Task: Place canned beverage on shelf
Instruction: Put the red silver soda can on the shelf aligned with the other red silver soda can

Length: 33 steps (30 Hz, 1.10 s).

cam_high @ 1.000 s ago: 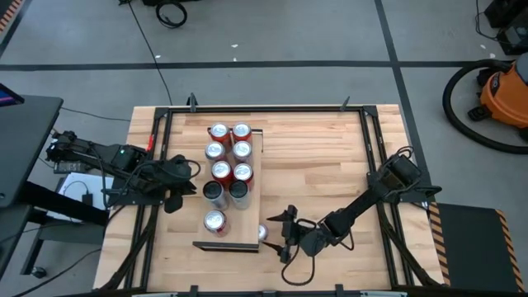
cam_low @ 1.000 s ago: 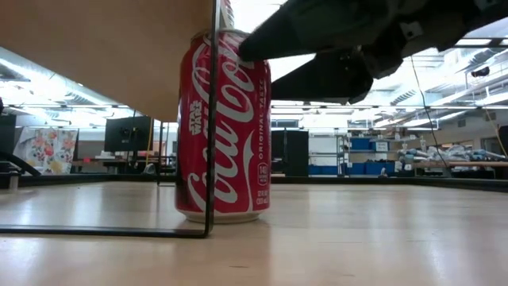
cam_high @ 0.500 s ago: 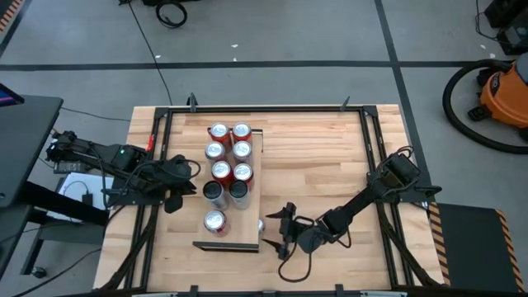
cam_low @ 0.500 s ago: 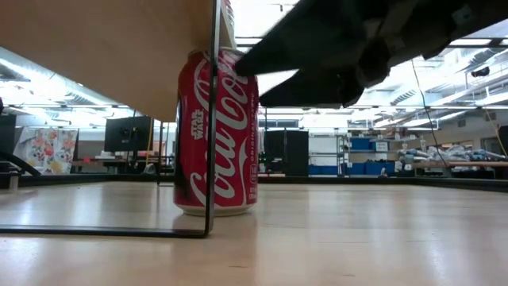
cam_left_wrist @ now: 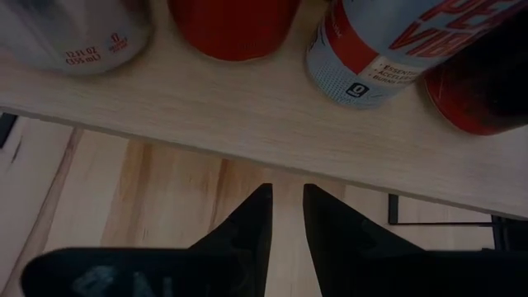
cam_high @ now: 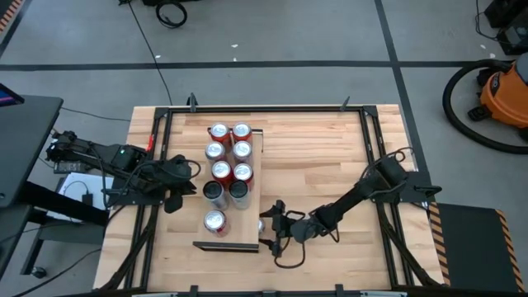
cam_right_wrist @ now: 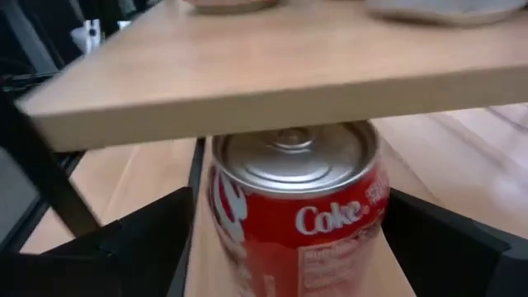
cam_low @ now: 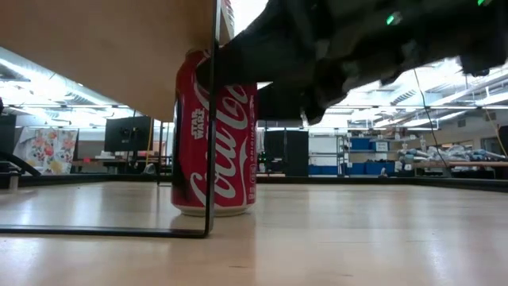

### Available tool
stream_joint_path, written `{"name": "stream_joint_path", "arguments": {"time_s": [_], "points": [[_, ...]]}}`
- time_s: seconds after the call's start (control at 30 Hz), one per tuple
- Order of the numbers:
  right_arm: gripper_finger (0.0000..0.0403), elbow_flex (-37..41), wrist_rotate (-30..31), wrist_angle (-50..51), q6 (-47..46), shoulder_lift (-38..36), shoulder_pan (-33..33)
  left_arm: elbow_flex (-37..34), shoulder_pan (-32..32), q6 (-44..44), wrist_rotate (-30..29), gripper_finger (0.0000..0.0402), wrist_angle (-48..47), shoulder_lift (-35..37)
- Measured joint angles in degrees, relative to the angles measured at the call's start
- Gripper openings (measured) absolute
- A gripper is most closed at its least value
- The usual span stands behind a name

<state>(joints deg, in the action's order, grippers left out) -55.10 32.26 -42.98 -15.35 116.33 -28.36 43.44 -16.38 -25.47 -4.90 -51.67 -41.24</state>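
**Can under shelf edge, right gripper spread around it**

Your right gripper [cam_right_wrist: 289, 239] stands wide open, a finger on each side of the red can [cam_right_wrist: 293, 210], not yet closed. The can stands on the tabletop [cam_high: 313, 157], partly under the shelf [cam_high: 252, 198] edge. Expect a rigid, smooth, dentable wall; grip mid-body. Only the low view shows its base seated flat. Your left gripper [cam_left_wrist: 285, 210] waits near-shut beside the shelf.
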Motion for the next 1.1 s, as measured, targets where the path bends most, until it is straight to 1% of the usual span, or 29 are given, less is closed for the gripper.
{"name": "stream_joint_path", "arguments": {"time_s": [0.07,0.23,0.33,0.47,0.6,0.67,0.87,0.97,1.1], "points": [[0.0387,-0.1,-0.6,-1.5,-0.1,1.4,0.7,0.0,0.0,0.0,0.0,0.0079,0.0,0.0],[0.0377,-0.1,-2.0,-1.3,-1.4,2.7,1.4,-0.1,0.0,0.1,0.0,0.0079,-0.1,0.0],[0.0352,-0.1,-1.8,-1.1,-0.6,2.6,1.4,-0.1,0.0,0.2,0.0,0.0079,-0.1,0.0],[0.0306,-0.2,-1.6,0.3,0.1,2.5,1.4,-0.1,0.0,0.2,0.0,0.0079,-0.1,0.0],[0.0302,-0.3,-1.2,3.6,-0.1,1.5,1.1,-0.1,0.0,0.2,0.0,0.0079,-0.1,0.0],[0.0302,-0.4,0.0,8.0,-0.3,-0.1,0.7,-0.1,0.0,0.2,0.0,0.0079,-0.1,0.0],[0.0319,-0.2,9.6,29.8,-5.9,-7.7,-1.4,-0.1,0.0,0.2,0.0,0.0079,0.0,0.0],[0.032,0.2,11.7,38.2,-7.2,-11.7,-2.6,-0.1,0.0,0.2,0.0,0.0079,0.0,0.0],[0.032,0.0,12.1,41.4,-8.4,-17.5,-3.5,-0.1,0.0,0.2,0.0,0.0079,0.0,0.0]]}}
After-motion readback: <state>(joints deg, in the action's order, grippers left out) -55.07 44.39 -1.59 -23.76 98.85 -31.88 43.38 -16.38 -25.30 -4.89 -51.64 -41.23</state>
